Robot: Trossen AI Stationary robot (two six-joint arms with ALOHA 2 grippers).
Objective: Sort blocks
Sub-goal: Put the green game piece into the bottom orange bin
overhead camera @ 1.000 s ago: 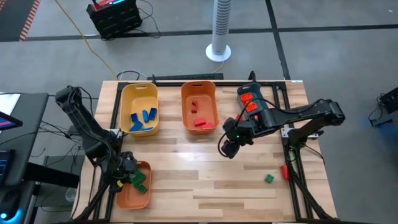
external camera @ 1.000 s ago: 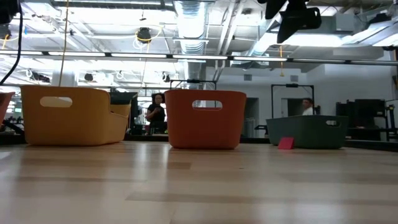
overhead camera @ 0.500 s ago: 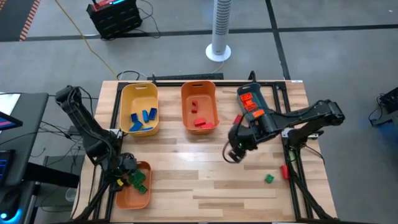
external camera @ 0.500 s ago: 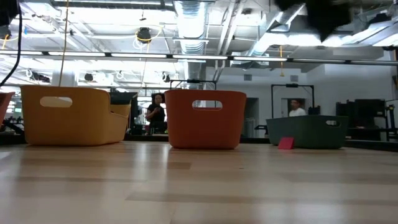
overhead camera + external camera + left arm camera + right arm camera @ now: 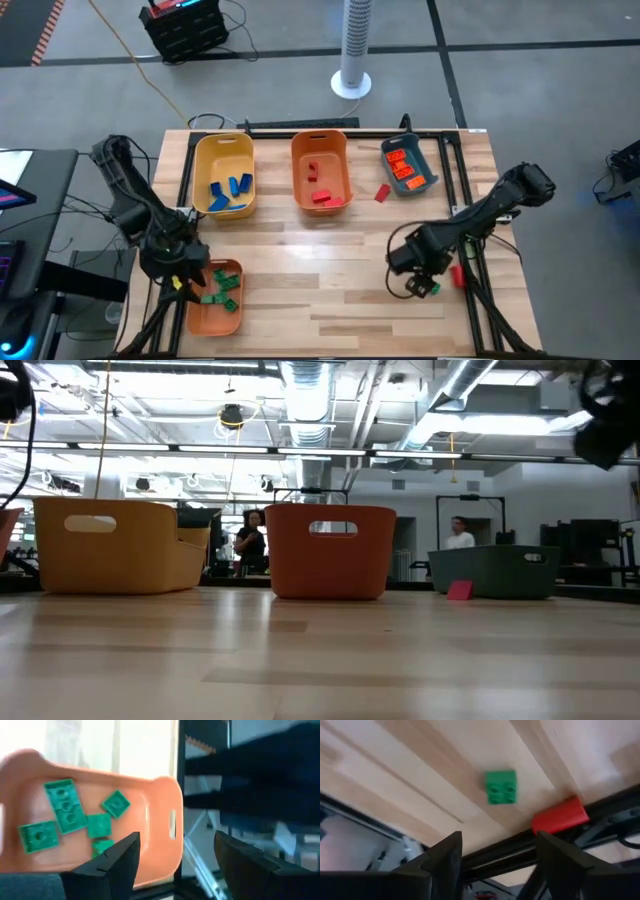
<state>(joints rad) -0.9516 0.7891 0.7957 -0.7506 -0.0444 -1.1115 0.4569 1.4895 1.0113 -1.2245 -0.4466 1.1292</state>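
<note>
On the wooden worktop (image 5: 300, 270), the right gripper (image 5: 418, 287) hovers at four o'clock with fingers apart, empty, over a loose green block (image 5: 501, 787). The left gripper (image 5: 192, 290), also apart and empty, hangs at eight o'clock over the small orange bin (image 5: 160, 805) holding green blocks (image 5: 65, 807).

Both arms are showing as dark, near-black jointed links w/ rounded housings at the joints, thin black cabling running along them. The left gripper (image 5: 175, 857) is showing two matte black fingers (image 5: 112, 862) w/ angular, faceted tips, and a small yellow mark is sitting near its wrist in the high view. The right gripper (image 5: 497, 857) is looking the same: two matte black, wedge-shaped fingers (image 5: 442, 857), w/ a bulky dark wrist block behind them in the high view.
</note>
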